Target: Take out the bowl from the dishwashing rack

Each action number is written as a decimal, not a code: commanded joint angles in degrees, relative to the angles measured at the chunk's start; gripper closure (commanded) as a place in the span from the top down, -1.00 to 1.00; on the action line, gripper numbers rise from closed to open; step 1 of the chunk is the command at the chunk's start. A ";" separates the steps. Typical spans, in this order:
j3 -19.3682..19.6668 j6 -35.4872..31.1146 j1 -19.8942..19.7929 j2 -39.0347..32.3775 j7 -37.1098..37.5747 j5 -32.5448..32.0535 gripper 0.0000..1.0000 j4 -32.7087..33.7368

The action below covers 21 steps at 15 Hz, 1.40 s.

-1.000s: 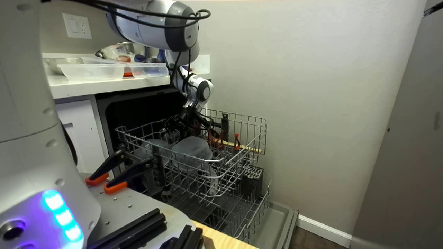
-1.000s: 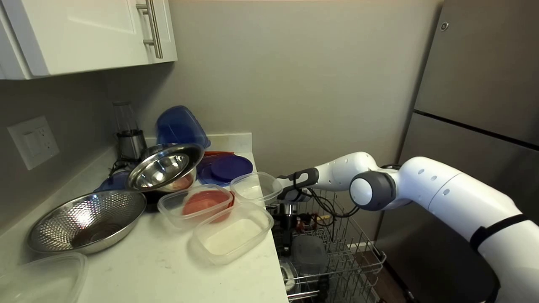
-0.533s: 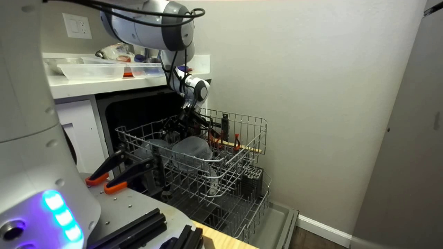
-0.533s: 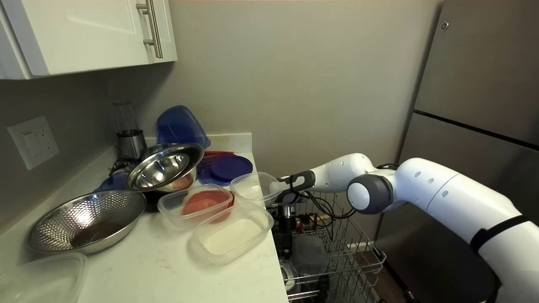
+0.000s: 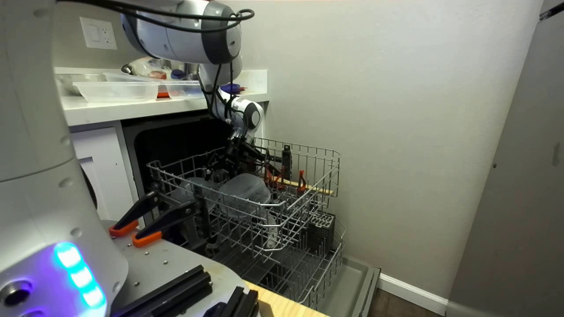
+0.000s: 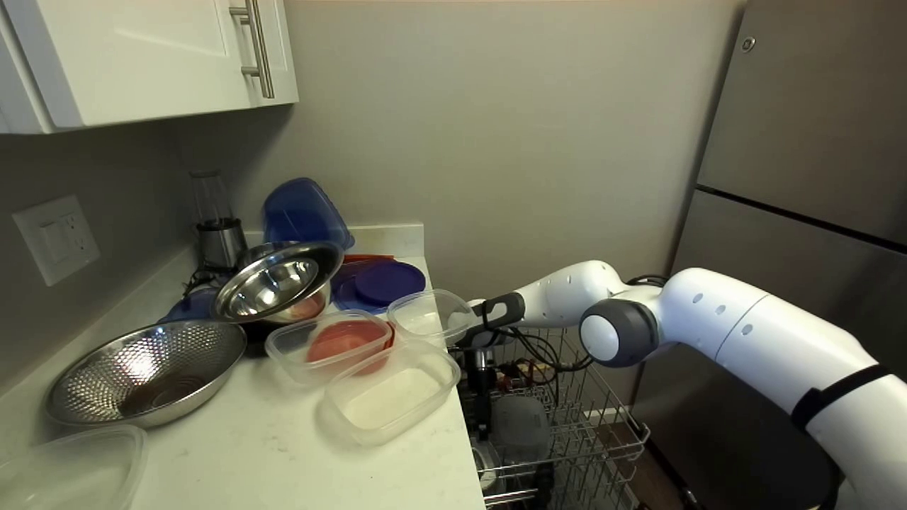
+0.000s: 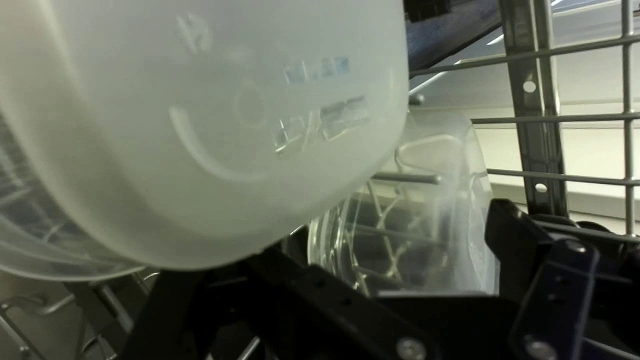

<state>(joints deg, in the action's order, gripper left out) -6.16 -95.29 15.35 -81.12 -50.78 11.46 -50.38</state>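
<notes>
The bowl (image 7: 420,220), small, clear and whitish, stands on its side among the wires in the wrist view. My gripper (image 7: 395,235) is open, its black fingers on either side of the bowl's lower part. The right finger (image 7: 515,240) comes close to the bowl's edge; whether it touches, I cannot tell. The left fingertip is hidden behind a larger pale dish (image 7: 225,125), which also covers part of the bowl. In an exterior view the gripper (image 5: 220,164) reaches down into the upper dishwashing rack (image 5: 273,204), where the bowl is hard to make out.
Two pale containers, one a cloudy tub (image 5: 244,193), sit in the rack in front of the gripper. Red-handled tools (image 5: 302,180) lie farther right. The counter (image 6: 269,453), with plastic tubs and a steel colander (image 6: 149,368), overhangs the rack beside the arm.
The arm has shifted a little to the left in both exterior views and sunk slightly, the gripper staying low in the rack. The rack and the containers have not visibly moved.
</notes>
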 commanded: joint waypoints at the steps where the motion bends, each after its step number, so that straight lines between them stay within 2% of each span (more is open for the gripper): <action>1: 0.59 0.38 0.43 -0.98 1.46 -0.16 1.00 1.01; 14: -0.57 0.99 -1.27 -0.97 1.93 4.20 1.00 0.01; 21: -0.59 7.90 -2.30 -0.70 5.37 7.96 1.00 1.24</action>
<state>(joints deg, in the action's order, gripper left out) -6.14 -91.18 13.88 -82.05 -48.40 17.93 -49.25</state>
